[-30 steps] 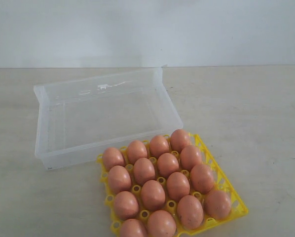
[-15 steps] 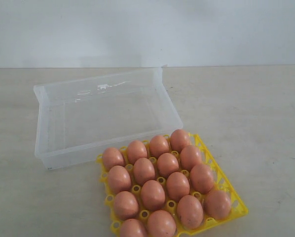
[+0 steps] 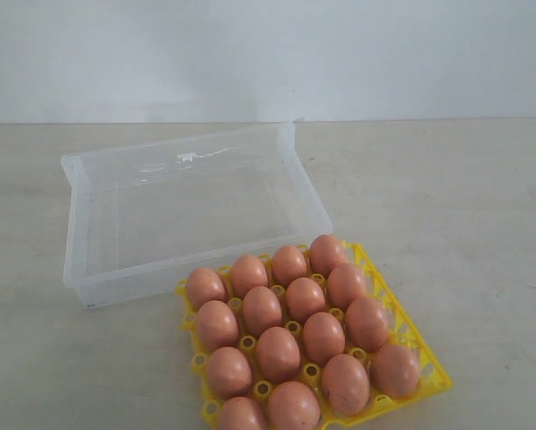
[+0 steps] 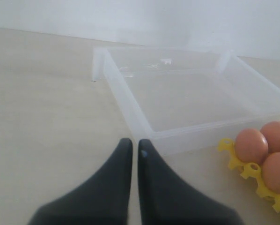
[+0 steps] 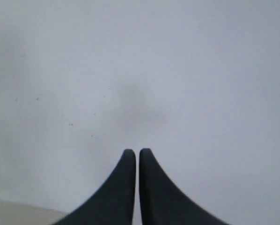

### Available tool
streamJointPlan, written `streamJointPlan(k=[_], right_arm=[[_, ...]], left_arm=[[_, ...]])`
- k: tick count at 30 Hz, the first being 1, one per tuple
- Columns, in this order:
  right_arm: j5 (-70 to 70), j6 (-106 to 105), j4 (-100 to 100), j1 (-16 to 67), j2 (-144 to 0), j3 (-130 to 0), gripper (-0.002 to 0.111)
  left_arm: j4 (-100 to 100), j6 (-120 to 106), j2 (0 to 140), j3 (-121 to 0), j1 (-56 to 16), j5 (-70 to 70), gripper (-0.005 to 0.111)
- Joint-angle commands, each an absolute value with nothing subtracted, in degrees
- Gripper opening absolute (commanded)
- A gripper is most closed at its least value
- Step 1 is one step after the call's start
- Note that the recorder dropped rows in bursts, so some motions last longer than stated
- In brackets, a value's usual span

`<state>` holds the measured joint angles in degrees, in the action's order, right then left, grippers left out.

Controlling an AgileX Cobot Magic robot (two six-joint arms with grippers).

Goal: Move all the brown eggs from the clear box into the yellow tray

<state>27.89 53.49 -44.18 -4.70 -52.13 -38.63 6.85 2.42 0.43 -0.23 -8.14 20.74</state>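
Clamped shut in the left wrist view: left claw (image 4: 135, 143), black fingers (image 4: 112, 192) side by side with only a hairline slit between the tips, gripping nothing. Points over the pale tabletop (image 4: 46, 117) toward the clear box (image 4: 196, 135), tips near its closest wall but apart from it. Through that box, only its own see-through floor and walls. Just beside the middle of one box wall, a corner of the yellow tray (image 4: 233, 159), with brown eggs (image 4: 251, 145) seated in its cups; cannot tell from here whether tray and box touch.

Closed as well in the right wrist view: right claw (image 5: 136, 152), tips together, nothing between them. Faces a blank grey-white wall (image 5: 140, 70), with a beige strip showing beside one finger.

Exterior view last. Neither claw in sight. Clear box (image 3: 160, 273) at about 10 o'clock from the frame's middle, resting flat on the tabletop (image 3: 465, 224). Yellow tray (image 3: 435, 380) at about 5 o'clock from the box, its 11 o'clock edge right against the box's near wall. Brown eggs (image 3: 277, 353) upright in the tray's cups, four rows of four, with the 6 o'clock row partly cut by the frame edge.
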Motion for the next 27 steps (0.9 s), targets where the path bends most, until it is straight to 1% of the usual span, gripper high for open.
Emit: streamJointPlan(k=[1, 4, 7, 12, 17, 19, 20, 22, 24, 26, 27], right_arm=[[23.39, 43.65, -59.42, -4.63, -49.79, -38.72, 0.000], [17.03, 35.61, -66.15, -4.63, -48.40, -38.72, 0.000], [13.65, 28.27, -76.26, -4.63, -47.17, -38.72, 0.000], [12.56, 26.82, -99.09, -4.63, -44.88, -38.72, 0.000], [9.33, 26.18, -99.95, -4.63, -38.80, -38.72, 0.000], [5.33, 28.79, -99.95, -4.63, -35.24, -38.72, 0.000], [1.28, 33.11, -97.54, -4.63, -33.15, -38.72, 0.000], [-8.78, 46.47, -86.43, -4.63, -29.42, -38.72, 0.000], [-23.85, 57.93, -71.70, -4.63, -25.95, -38.72, 0.000], [-36.47, 60.31, -61.66, -4.63, -24.38, -38.25, 0.000], [-38.81, 60.31, -58.50, -4.63, -23.97, -37.20, 0.000]], left_arm=[[6.61, 2.18, 0.67, 0.00, -8.27, 20.31, 0.004], [6.61, 2.18, 0.67, 0.00, -8.27, 20.31, 0.004], [6.61, 2.18, 0.67, 0.00, -8.27, 20.31, 0.004], [6.61, 2.18, 0.67, 0.00, -8.27, 20.31, 0.004], [6.61, 2.18, 0.67, 0.00, -8.27, 20.31, 0.004], [6.61, 2.18, 0.67, 0.00, -8.27, 20.31, 0.004], [6.61, 2.18, 0.67, 0.00, -8.27, 20.31, 0.004], [6.61, 2.18, 0.67, 0.00, -8.27, 20.31, 0.004], [6.61, 2.18, 0.67, 0.00, -8.27, 20.31, 0.004], [6.61, 2.18, 0.67, 0.00, -8.27, 20.31, 0.004], [6.61, 2.18, 0.67, 0.00, -8.27, 20.31, 0.004]])
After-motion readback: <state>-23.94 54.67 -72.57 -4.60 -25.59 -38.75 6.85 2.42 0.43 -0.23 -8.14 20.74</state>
